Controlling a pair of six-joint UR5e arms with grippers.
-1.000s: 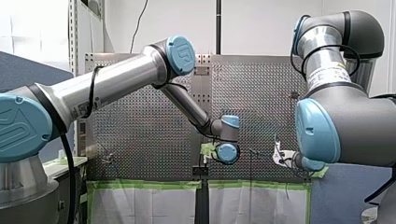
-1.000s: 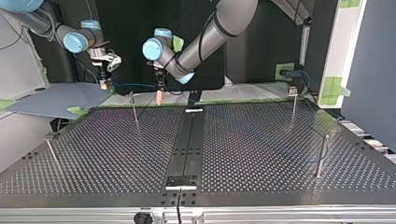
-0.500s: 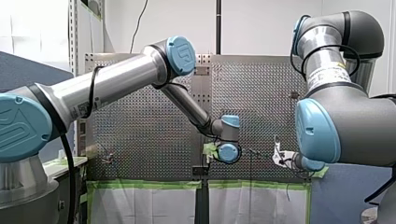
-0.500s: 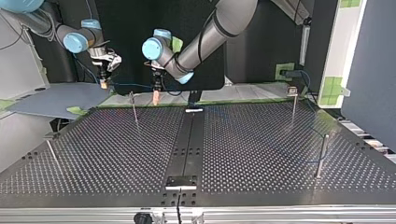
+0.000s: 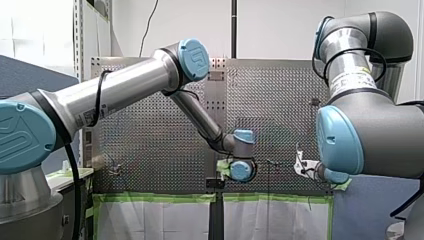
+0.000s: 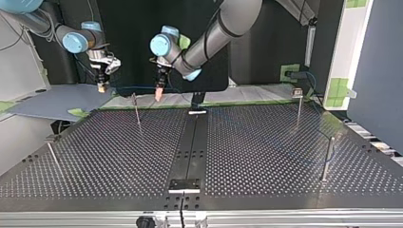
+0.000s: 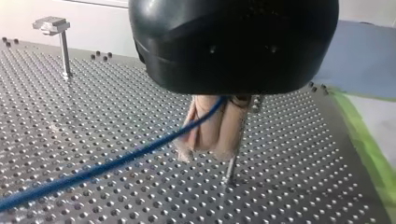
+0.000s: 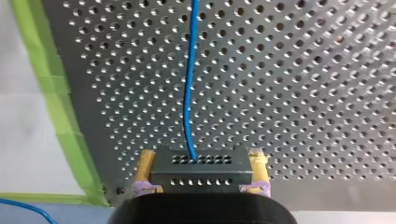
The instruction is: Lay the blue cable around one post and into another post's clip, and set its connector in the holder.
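The robot's left jaws were clamped together on the thin blue cable [image 7: 116, 161], which was pinched between their beige pads [image 7: 226, 133]. From the pads the cable ran away low over the perforated metal bench [image 7: 93, 107]. A slim metal post [image 7: 232, 163] stood upright just beside the pads, on the side away from that run of cable. Whether it touched them could not be told. Farther off across the bench stood a second metal post topped with a clip [image 7: 63, 51].

The robot's right jaws were closed on the grey perforated connector block [image 8: 201, 170], gripped at both ends by their yellow pads [image 8: 144, 170]. The cable [image 8: 188, 93] left the block's face and led straight ahead over the bench. A strip of green tape [image 8: 56, 102] edged the bench beside the jaws.

In the top view the left arm's pads [image 6: 158, 93] hung at the far edge of the bench, near a thin post [image 6: 137, 111]. The right arm's pads [image 6: 101, 87] hung farther to the view's left, beyond the bench's far corner. Three more posts [image 6: 298, 107] [image 6: 326, 161] [image 6: 53, 159] stood well apart around the bench. A small metal plate [image 6: 184, 185] lay at the middle of its near edge.
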